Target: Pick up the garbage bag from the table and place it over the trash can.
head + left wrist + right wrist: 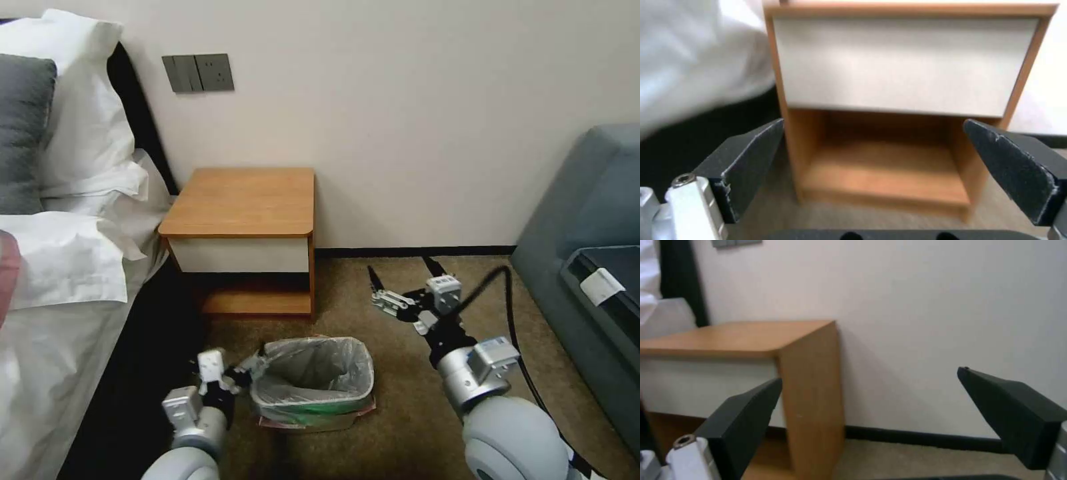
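Note:
The trash can (315, 408) stands on the carpet in front of the table (243, 200). The garbage bag (313, 363) lines it, with its film folded over the rim all round and hanging down the front. My left gripper (252, 368) sits at the bin's left rim, open; in the left wrist view its gripper (873, 123) holds nothing and faces the table's white drawer front (902, 63). My right gripper (399, 267) hovers open over the carpet to the right of the table; in the right wrist view the gripper (870, 374) frames the table's side (811, 390) and the wall.
A bed with white pillows (73, 200) runs along the left. A grey sofa (587, 220) fills the right edge. A black cable (510, 313) loops off my right arm. Open carpet (400, 400) lies between the bin and my right arm.

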`<state>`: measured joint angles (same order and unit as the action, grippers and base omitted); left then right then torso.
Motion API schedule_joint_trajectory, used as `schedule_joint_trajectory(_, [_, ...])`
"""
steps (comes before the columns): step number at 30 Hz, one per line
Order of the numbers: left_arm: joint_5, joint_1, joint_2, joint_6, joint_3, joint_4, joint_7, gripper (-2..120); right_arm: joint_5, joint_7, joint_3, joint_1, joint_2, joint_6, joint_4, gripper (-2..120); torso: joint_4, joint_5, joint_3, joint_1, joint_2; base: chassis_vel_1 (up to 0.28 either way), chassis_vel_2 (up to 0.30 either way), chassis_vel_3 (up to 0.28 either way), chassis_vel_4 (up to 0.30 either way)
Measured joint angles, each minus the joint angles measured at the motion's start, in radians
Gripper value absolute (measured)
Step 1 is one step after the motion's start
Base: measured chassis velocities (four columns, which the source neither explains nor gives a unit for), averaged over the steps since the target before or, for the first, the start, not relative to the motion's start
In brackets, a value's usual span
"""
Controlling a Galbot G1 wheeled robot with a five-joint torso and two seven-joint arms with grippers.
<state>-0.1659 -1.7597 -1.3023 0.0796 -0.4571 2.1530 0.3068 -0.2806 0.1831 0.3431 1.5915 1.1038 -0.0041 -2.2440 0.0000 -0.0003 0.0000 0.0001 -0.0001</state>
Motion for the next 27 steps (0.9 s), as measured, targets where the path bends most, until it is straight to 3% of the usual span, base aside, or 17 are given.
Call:
schedule_joint_trajectory(3, [0.017, -0.095, -0.026, 0.111, -0.029, 0.024, -0.092, 100, 0.099, -0.095, 0.093, 0.127, 0.107, 0.154, 0.08, 100, 0.0, -0.0001, 0.0, 0.0, 0.0, 0.0, 0.0, 0.0, 0.0])
schedule_joint_trajectory(8, [-0.048, -0.22, -0.041, 0.172, -0.138, 0.06, -0.175, 100, 0.143, -0.147, 0.145, 0.21, 0.236, 0.221, 0.116, 100, 0.0001, 0.0001, 0.0, 0.0, 0.0, 0.0, 0.0, 0.0, 0.0])
schedule_joint_trajectory(15, [-0.073, -0.329, -0.083, 0.168, -0.146, 0.13, -0.233, 100, 0.123, -0.181, 0.214, 0.252, 0.275, 0.292, 0.136, 100, 0.0001, 0.0004, 0.0, 0.0, 0.0, 0.0, 0.0, 0.0, 0.0])
schedule_joint_trajectory(27, [-0.073, -0.334, -0.088, 0.155, -0.139, 0.139, -0.24, 100, 0.119, -0.182, 0.221, 0.253, 0.274, 0.295, 0.13, 100, 0.0, 0.0003, 0.0, 0.0, 0.0, 0.0, 0.0, 0.0, 0.0])
